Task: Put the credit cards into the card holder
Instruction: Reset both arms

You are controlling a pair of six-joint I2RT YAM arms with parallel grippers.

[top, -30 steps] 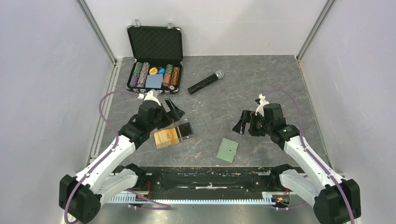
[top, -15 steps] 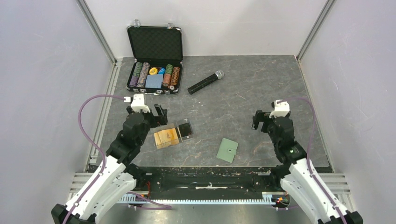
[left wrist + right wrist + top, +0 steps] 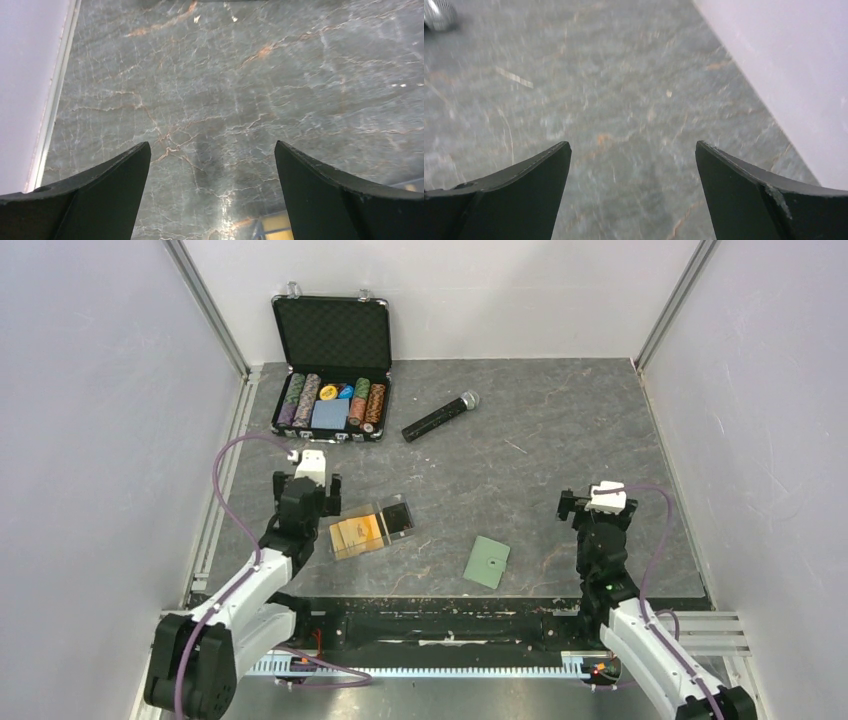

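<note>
The credit cards lie in a clear plastic tray (image 3: 372, 528) left of centre: a gold-orange card (image 3: 357, 533) and a black card (image 3: 400, 517). A yellow corner of that tray's content shows at the bottom of the left wrist view (image 3: 274, 226). The card holder (image 3: 487, 562), a flat sage-green square with a small snap, lies shut on the table near the front. My left gripper (image 3: 306, 484) is open and empty, just left of the tray, over bare table (image 3: 211, 146). My right gripper (image 3: 597, 508) is open and empty, right of the card holder (image 3: 632, 145).
An open black case (image 3: 331, 365) with poker chips and a blue block (image 3: 329, 414) stands at the back left. A black microphone (image 3: 439, 416) lies behind the centre; its head shows in the right wrist view (image 3: 436, 12). Grey walls close in both sides.
Both arms have drawn back toward their bases. The left gripper moved left off the tray. The right gripper moved right, away from the centre. Both stayed open and empty.
</note>
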